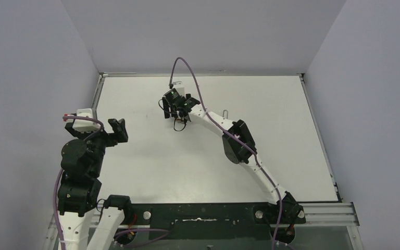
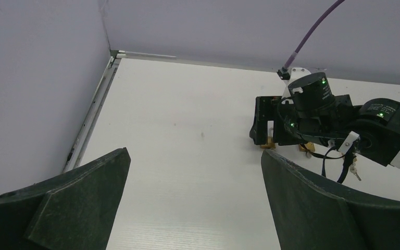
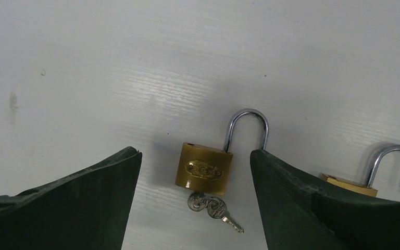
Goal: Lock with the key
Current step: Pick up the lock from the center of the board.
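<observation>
Table [image 1: 187, 172], far middle: right gripper [image 3: 194, 152] open, empty, straddling brass padlock [image 3: 204, 169]; left gripper [image 2: 194, 153] spread wide, empty, near left. Close squarely on lock body, clear of open shackle [image 3: 246, 125] and second padlock [image 3: 346, 182] at right. Avoid knocking key [image 3: 211, 205] at body's near end. No containers in view.

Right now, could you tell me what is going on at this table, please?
The right claw hangs open over a brass padlock, straddling it without gripping. The padlock's shackle stands open, and a small key lies against its base; whether it is inserted is unclear. A second padlock, also open, sits beside it, partly hidden by the claw. The left claw is open and empty, off to the left.
</observation>
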